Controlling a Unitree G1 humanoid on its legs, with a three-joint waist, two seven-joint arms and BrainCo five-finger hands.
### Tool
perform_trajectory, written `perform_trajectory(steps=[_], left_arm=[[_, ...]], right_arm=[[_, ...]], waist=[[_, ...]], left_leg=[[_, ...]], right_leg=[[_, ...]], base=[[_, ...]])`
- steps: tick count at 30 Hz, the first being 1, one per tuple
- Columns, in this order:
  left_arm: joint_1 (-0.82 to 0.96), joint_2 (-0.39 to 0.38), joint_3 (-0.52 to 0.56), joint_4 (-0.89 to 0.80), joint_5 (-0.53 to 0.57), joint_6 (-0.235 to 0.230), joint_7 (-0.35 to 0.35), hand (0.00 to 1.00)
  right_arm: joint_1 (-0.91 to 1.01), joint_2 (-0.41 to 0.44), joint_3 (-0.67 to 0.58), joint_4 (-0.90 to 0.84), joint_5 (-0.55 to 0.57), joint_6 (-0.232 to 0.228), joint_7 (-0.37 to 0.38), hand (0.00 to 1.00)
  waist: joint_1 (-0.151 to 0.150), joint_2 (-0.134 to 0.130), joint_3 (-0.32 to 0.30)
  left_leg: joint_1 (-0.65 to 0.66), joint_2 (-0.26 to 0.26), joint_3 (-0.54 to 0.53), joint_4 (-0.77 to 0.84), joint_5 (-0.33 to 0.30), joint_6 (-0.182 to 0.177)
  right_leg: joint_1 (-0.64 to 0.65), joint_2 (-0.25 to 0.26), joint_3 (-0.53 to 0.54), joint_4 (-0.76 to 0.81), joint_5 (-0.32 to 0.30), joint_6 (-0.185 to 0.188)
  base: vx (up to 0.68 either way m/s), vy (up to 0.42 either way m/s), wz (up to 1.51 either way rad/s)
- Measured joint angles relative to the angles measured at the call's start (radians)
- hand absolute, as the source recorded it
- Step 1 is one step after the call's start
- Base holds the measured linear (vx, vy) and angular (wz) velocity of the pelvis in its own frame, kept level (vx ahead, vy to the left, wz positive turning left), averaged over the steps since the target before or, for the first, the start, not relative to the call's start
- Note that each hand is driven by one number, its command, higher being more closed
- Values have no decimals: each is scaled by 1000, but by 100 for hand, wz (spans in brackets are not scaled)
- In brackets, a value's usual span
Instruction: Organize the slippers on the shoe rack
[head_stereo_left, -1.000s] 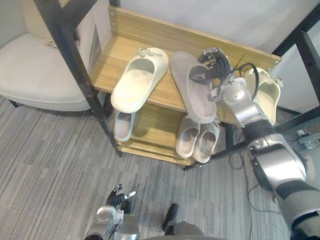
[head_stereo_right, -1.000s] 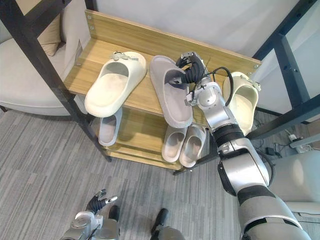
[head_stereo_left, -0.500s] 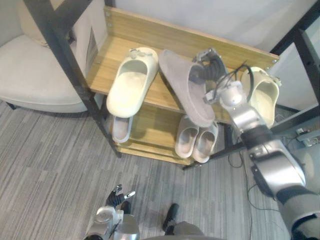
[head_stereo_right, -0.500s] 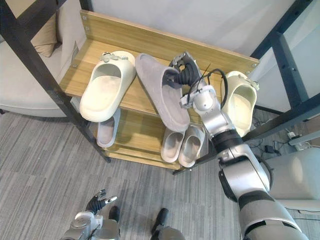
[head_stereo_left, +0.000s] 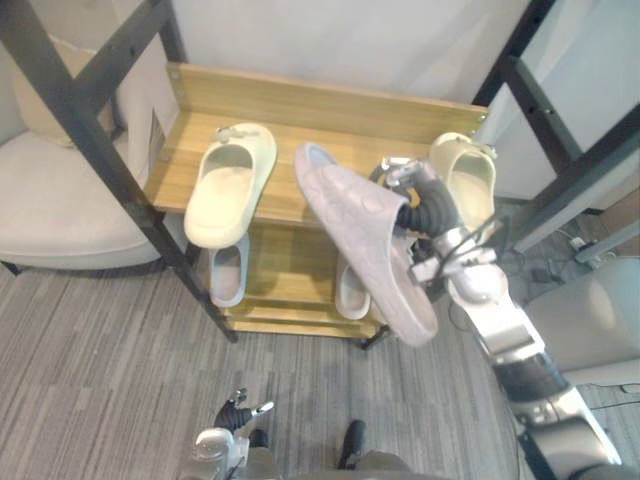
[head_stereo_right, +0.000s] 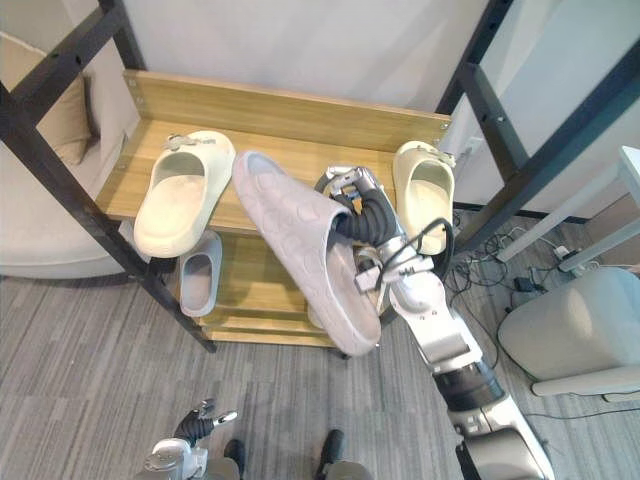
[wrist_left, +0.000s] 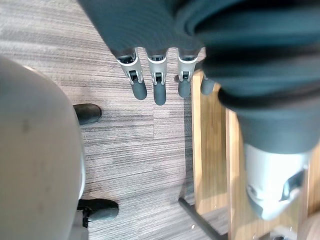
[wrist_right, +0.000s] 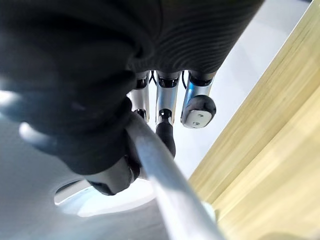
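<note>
The right hand (head_stereo_left: 418, 200) has its fingers curled round the edge of the grey slipper (head_stereo_left: 365, 240), and the right wrist view shows the dark fingertips (wrist_right: 166, 135) hooked over the slipper's rim. The slipper hangs tilted in front of the wooden shoe rack (head_stereo_left: 320, 100), its patterned upper turned up toward the head camera. Its upper end lies over the top shelf between the two cream slippers, and its lower end covers part of the lower shelves. Whether it touches the shelf cannot be told. The left cream slipper (head_stereo_left: 228, 180) lies on the top shelf with its heel end over the front edge. The right cream slipper (head_stereo_left: 460, 175) lies at the far right end of that shelf, just beyond the hand. On a lower shelf sits a pale slipper (head_stereo_left: 228, 278). The left hand (head_stereo_left: 236, 412) hangs low over the grey carpet (head_stereo_left: 100, 370), its fingers (wrist_left: 159, 92) straight and holding nothing. A cream armchair (head_stereo_left: 60, 215) stands left of the rack.
</note>
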Motion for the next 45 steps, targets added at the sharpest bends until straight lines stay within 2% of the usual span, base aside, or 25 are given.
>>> perform_trajectory(steps=[5,8,10,11,13,14,15,17,18,20,22,24,26,28,30,31,34,38,43,45], left_arm=[[0,-7,-7,18,4,0,-4,0],[3,-9,-26,25,8,-1,-15,0],[4,-17,-44,32,16,-3,-16,0],[3,-17,-45,32,16,-3,-16,0],[-16,-19,-50,31,14,-5,-15,0],[-31,-20,-57,30,12,-6,-15,0],[-58,-21,-75,22,-4,-11,-13,0],[-78,-21,-75,12,-7,-14,-13,0],[-105,-19,-75,10,-23,-23,-11,0],[-128,-17,-74,-5,-40,-29,-10,0],[-148,-8,-71,-39,-46,-61,29,0],[-158,8,-66,-69,-62,-77,35,0],[-178,12,-51,-77,-75,-79,36,0],[-209,12,-21,-96,-85,-93,51,0],[-252,6,5,-111,-103,-103,57,0],[-258,5,9,-114,-104,-103,60,0],[-276,8,78,-156,-148,-102,73,0],[-291,-11,128,-219,-167,-102,73,0],[-296,-22,165,-269,-202,-102,80,0],[-296,-27,165,-279,-202,-102,87,0]], right_arm=[[133,29,21,-8,-4,-6,29,100],[226,46,82,-8,-36,-7,53,100],[276,66,129,-5,-50,-7,70,100],[277,67,130,-4,-51,-7,72,100],[268,67,128,20,-77,-7,72,100],[244,69,128,61,-79,-6,70,100],[190,71,128,140,-102,8,51,100],[138,72,127,191,-119,15,42,100],[79,78,125,234,-122,22,23,100],[7,90,117,280,-142,27,6,100],[-87,87,115,325,-158,42,-33,100],[-149,81,113,348,-158,43,-60,100],[-201,72,102,372,-159,45,-73,100],[-312,49,79,427,-159,50,-103,100],[-413,13,62,449,-158,54,-141,100],[-424,10,58,450,-158,54,-144,100],[-531,4,34,468,-158,57,-187,100],[-578,20,37,468,-159,67,-211,100],[-672,30,26,486,-199,102,-260,100],[-727,56,-7,557,-236,132,-285,100]], waist=[[-4,14,-11],[-7,27,-20],[-13,52,-31],[-14,55,-31],[-16,72,-8],[-19,85,18],[-22,102,59],[-25,110,95],[-24,116,132],[-24,130,170],[-22,137,216],[-21,143,236],[-21,149,253],[-17,152,267],[-15,156,284],[-14,156,288],[3,156,304],[26,156,310],[50,155,310],[59,155,310]], left_leg=[[37,1,-1,2,-1,-1],[52,2,1,2,-5,-7],[3,12,4,33,-32,-9],[-9,12,3,45,-35,-9],[-100,21,-6,176,-70,-5],[-145,27,-8,261,-93,-2],[-228,35,-23,389,-141,3],[-280,39,-32,463,-170,5],[-338,48,-35,537,-200,6],[-406,56,-47,611,-235,9],[-493,62,-57,689,-258,6],[-556,66,-66,754,-272,10],[-604,68,-77,809,-284,5],[-710,80,-85,914,-316,3],[-820,91,-90,1026,-337,15],[-830,92,-91,1039,-342,16],[-967,108,-114,1183,-392,13],[-1065,120,-127,1259,-409,11],[-1138,124,-141,1295,-407,7],[-1145,124,-146,1295,-406,4]], right_leg=[[36,-1,1,9,-4,5],[53,-2,6,12,-12,13],[-14,-13,9,80,-57,14],[-28,-16,9,95,-62,14],[-117,-35,10,226,-103,12],[-157,-48,9,307,-127,2],[-232,-71,10,441,-185,-3],[-283,-86,9,522,-217,-4],[-338,-98,11,591,-252,-7],[-396,-104,10,653,-281,-9],[-484,-128,7,747,-310,-18],[-546,-145,6,822,-336,-20],[-592,-160,6,881,-355,-28],[-693,-182,6,988,-390,-45],[-790,-206,5,1099,-430,-53],[-799,-209,5,1115,-437,-55],[-927,-241,11,1264,-499,-64],[-1011,-262,8,1347,-538,-64],[-1073,-267,1,1387,-548,-78],[-1077,-267,-4,1389,-550,-81]], base=[[-50,-5,0],[-84,-7,-4],[-85,-15,-6],[-78,-2,2],[-49,19,10],[-99,44,22],[-93,40,21],[-161,9,15],[-224,-3,7],[-179,-1,3],[-159,-19,9],[-81,-25,8],[-37,-13,10],[-48,4,8],[-55,3,14],[-67,-14,18],[-75,-4,10],[-44,26,10],[-7,18,3],[15,5,4]])
